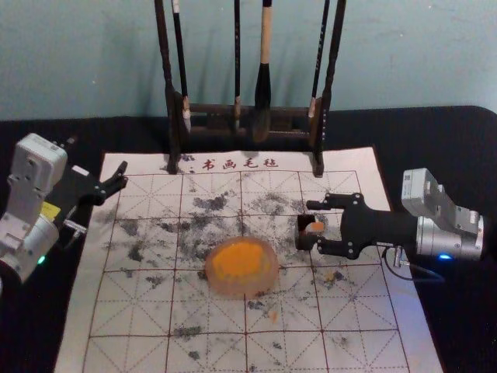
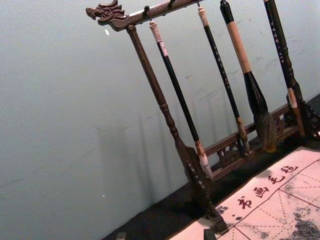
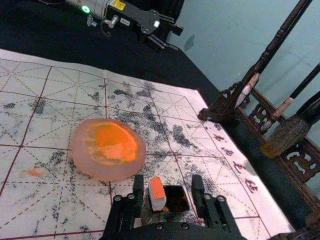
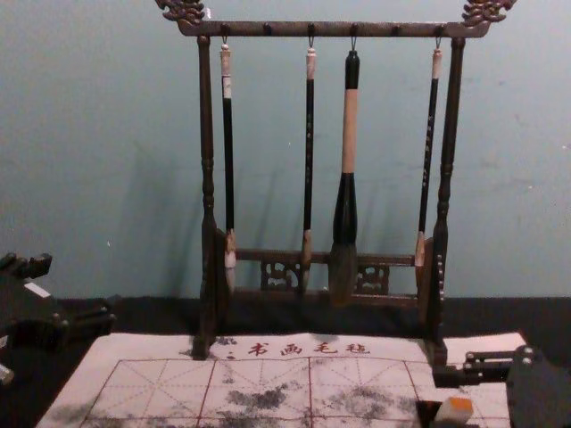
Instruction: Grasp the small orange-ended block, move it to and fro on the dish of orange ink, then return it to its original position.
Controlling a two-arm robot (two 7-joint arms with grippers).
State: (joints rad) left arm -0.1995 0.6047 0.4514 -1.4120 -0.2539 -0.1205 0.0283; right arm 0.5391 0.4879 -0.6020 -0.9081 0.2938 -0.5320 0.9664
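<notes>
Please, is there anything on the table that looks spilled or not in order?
Yes. Small orange smears lie on the mat, outside the ink dish, possibly dripped ink. Dark grey smudges also stain the printed grid.

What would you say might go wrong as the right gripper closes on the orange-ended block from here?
The orange-ended block sits nearer one finger of the open right gripper, so closing might shove or tip it before both fingers grip. The fingers also straddle the small dark box, so they could squeeze its walls or drag it along. The dish of orange ink lies close by on the mat, so a low path might knock its rim.
</notes>
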